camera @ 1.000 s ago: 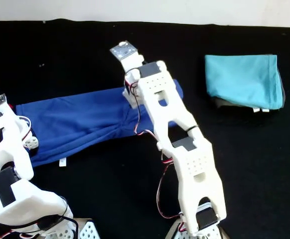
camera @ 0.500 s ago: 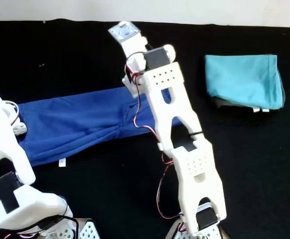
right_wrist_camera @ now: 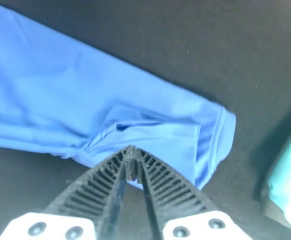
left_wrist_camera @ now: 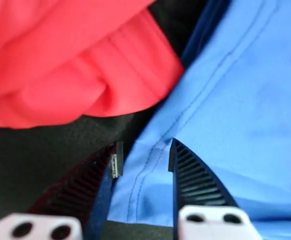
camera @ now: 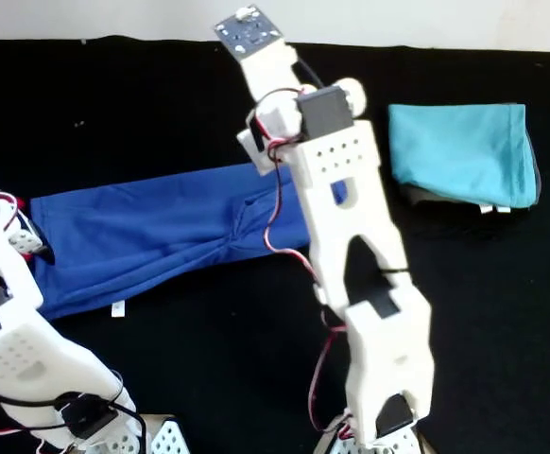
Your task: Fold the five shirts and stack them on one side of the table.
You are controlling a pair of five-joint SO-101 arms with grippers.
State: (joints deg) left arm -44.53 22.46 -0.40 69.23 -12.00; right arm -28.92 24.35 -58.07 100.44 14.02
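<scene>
a black cloth (camera: 114, 104) is covering the table (camera: 502, 284) across the whole high view. the cloth's far edge is running slightly uneven along the top. beyond it a plain pale band (camera: 426, 24) is showing; wall or floor is not determinable. even, diffuse light is falling across the cloth.

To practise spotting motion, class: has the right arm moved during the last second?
Yes. In the high view the right arm has lifted away from the blue shirt, toward the table's far edge.
</scene>
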